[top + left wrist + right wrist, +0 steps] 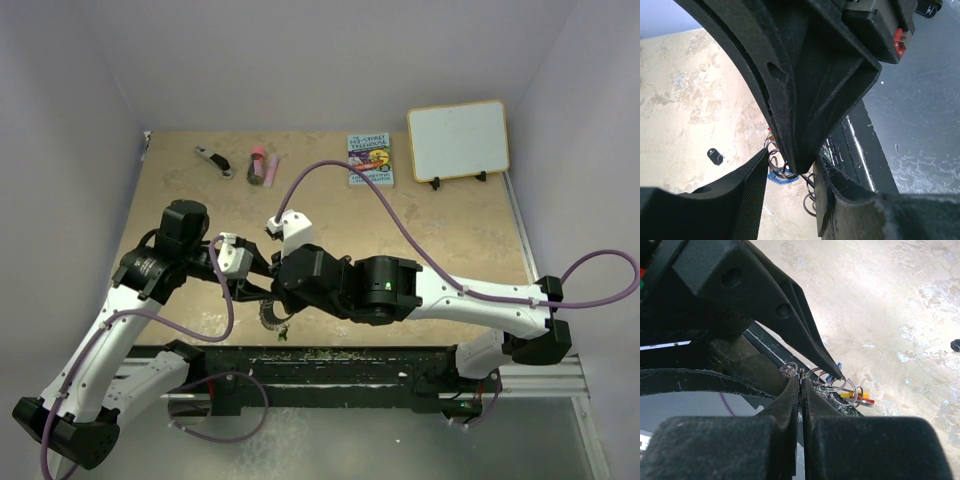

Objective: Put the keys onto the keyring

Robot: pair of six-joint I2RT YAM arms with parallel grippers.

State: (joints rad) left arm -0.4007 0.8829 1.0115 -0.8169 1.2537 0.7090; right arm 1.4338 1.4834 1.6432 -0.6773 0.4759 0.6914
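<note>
My right gripper [272, 296] is shut on a thin metal ring edge, the keyring [801, 376]; in the top view a beaded arc of the keyring [270, 316] shows just below the jaws. Several small wire rings [836, 386] hang beside it with keys, whose yellow and red heads [860, 397] and a blue head [838, 365] show. My left gripper [248, 284] is open, its jaws either side of the right gripper's finger [800, 145]. One left fingertip [832, 371] pokes among the small rings. A blue key head [778, 175] lies under them.
A black-and-silver tool [212, 160], a pink-and-black item [262, 166], a book [370, 158] and a small whiteboard [458, 140] lie at the table's far side. A black rail [350, 362] runs along the near edge. A small black piece [715, 156] lies on the table.
</note>
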